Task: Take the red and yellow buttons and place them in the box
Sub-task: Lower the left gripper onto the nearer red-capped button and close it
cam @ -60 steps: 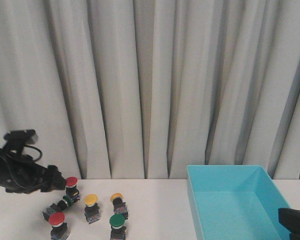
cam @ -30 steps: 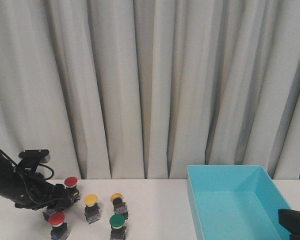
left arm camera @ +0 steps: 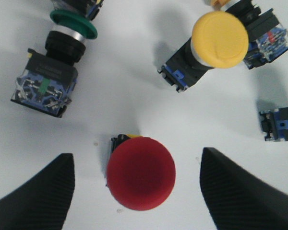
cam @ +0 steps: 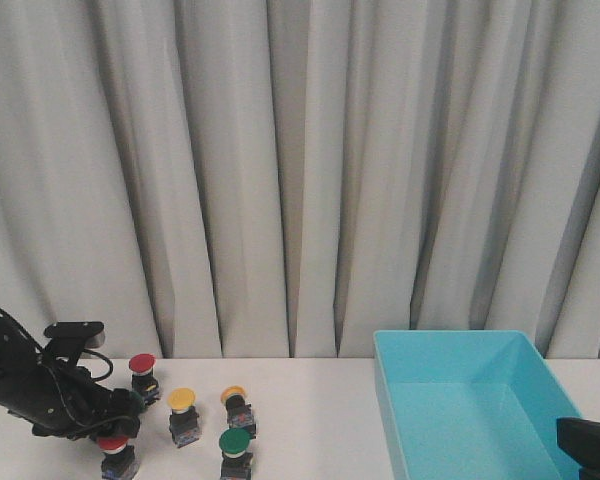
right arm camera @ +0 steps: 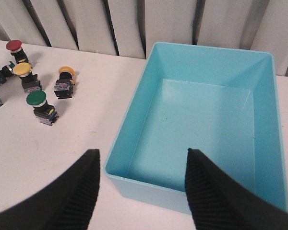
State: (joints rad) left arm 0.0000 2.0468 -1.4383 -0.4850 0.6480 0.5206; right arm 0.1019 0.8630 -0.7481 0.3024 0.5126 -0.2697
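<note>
Two round red-capped push buttons [cam: 142,364] [cam: 113,446] sit at lower left on the white surface [cam: 310,420]. With them are two yellow-capped buttons [cam: 182,401] [cam: 234,396] and two green-capped ones [cam: 235,441] [left arm camera: 72,18]. One turquoise plastic tray [cam: 465,345] lies lower right.

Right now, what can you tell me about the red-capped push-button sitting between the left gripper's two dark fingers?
The red-capped push-button stands upright on the white table: a smooth, round, domed red plastic cap on a dark blocky body, with a little yellow showing under the cap. The left gripper is open, its textured fingers on either side, apart from the cap and not touching it. From the front it is the nearest button on the left, partly hidden by the arm.
</note>
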